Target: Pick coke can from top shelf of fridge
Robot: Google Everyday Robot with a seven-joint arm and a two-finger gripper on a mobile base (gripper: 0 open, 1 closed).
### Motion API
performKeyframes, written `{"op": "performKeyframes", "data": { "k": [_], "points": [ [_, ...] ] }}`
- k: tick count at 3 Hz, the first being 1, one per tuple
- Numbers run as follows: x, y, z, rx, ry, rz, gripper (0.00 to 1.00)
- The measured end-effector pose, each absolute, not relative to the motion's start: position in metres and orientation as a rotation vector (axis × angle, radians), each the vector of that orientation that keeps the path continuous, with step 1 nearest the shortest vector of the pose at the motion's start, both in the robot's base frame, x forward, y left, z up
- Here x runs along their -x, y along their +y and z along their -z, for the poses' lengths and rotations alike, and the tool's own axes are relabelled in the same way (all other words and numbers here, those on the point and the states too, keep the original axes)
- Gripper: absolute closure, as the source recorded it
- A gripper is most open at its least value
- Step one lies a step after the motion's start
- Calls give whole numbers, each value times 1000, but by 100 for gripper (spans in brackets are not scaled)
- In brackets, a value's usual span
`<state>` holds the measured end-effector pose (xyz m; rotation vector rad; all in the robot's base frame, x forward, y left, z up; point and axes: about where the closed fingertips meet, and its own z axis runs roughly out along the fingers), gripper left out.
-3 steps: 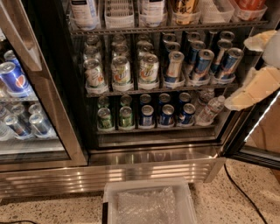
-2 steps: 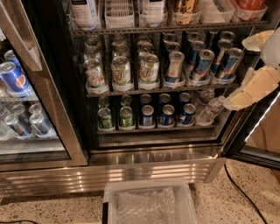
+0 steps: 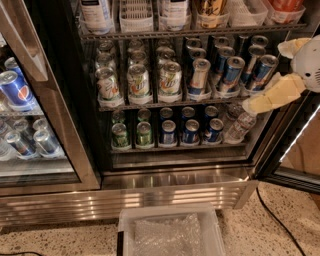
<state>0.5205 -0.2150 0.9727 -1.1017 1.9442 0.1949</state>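
The fridge (image 3: 175,192) stands with its right section open. Its top shelf (image 3: 200,31) is a wire rack holding clear plastic bins along the top edge of the view. The coke can (image 3: 286,4) shows only as a red-orange bottom in the far right bin; the rest is cut off. My gripper (image 3: 265,77), white with cream fingers (image 3: 275,92), is at the right edge. It is open and empty, in front of the blue-and-silver cans (image 3: 231,70) one shelf below the coke can.
Green-and-white cans (image 3: 138,80) fill the left of the middle rack, with smaller cans and a clear bottle (image 3: 239,127) on the rack below. The closed left door (image 3: 30,45) shows blue cans behind it. The open door frame (image 3: 295,145) stands at right. A white bin (image 3: 170,215) and a black cable (image 3: 275,215) are on the floor.
My gripper has shifted slightly left toward the fridge interior. Nothing else has moved.
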Motion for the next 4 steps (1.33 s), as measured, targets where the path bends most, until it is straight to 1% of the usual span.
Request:
{"op": "performKeyframes", "data": {
  "k": [1,2,3,4],
  "points": [
    [-543,-216,-985,946,1853,-180,0],
    [-559,-219,-1002,836,1773,-100,0],
    [-570,-229,-1018,780,1738,-43,0],
    [-570,-226,-1017,771,1726,-49,0]
  ]
}}
